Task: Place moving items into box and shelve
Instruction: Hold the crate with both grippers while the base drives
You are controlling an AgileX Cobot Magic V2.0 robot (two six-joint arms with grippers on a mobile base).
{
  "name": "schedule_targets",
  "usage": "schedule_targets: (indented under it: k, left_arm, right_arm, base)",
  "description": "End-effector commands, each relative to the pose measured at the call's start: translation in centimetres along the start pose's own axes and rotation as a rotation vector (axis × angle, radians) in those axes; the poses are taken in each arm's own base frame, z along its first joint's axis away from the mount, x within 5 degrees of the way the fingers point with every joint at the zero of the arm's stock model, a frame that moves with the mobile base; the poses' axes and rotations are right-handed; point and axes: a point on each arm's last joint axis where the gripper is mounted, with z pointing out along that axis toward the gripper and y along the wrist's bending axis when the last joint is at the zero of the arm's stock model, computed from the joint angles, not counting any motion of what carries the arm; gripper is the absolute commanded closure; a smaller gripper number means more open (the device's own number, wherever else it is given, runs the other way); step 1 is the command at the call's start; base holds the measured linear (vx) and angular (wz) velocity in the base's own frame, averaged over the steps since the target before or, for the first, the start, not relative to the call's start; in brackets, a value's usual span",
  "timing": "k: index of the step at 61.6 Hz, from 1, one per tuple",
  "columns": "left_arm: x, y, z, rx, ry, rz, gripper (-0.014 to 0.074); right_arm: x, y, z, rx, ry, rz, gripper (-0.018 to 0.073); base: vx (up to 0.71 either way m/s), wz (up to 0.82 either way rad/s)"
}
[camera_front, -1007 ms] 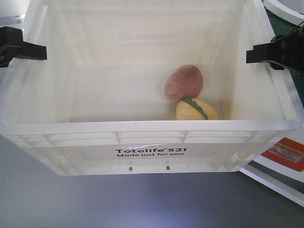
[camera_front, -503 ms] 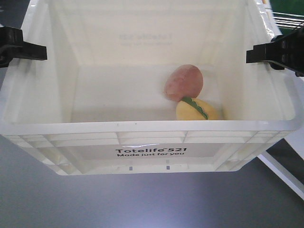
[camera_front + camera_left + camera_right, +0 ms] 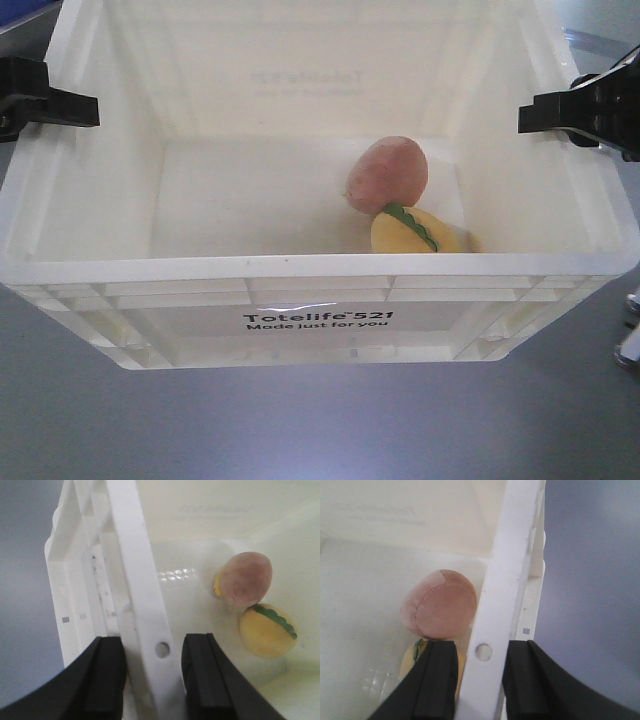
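On box [image 3: 320, 267] front, black print [image 3: 316, 321]

From the front, the white tote's [image 3: 300, 268] near rim hid the lower part of the pale yellow plush toy [image 3: 412, 232]. The picture's sides cropped the left gripper [image 3: 70, 108] and right gripper [image 3: 545, 115]. In the right wrist view, the brownish-pink plush toy [image 3: 442, 605] and a black finger [image 3: 437, 680] mostly hid the yellow one. Two pale things [image 3: 630, 345] at the front view's right edge were cut off, unidentifiable.

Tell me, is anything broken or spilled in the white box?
Nothing stands out. The pink plush and yellow plush lie together inside the box, and the left pincer and right pincer each grip a side rim.
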Motion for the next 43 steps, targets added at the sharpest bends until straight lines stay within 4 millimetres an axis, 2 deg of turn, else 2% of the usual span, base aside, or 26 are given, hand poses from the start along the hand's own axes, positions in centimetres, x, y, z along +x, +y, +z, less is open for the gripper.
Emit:
schedule_targets:
  k: [1,43]
  left_arm:
    - [-1.71,-2.32,-1.91,0.135,-0.170,-0.042,0.0594]
    - [-1.71,-2.33,-1.91,0.135,-0.169,-0.042,0.0594]
  right_arm:
    - [-2.06,1.65,-2.48,-0.098,-0.192,0.028,0.0565]
    - [-2.01,1.67,-2.47,-0.100,-0.187,0.028,0.0565]
  base:
    - [-0.04,0.81]
    - [0.03,0.79]
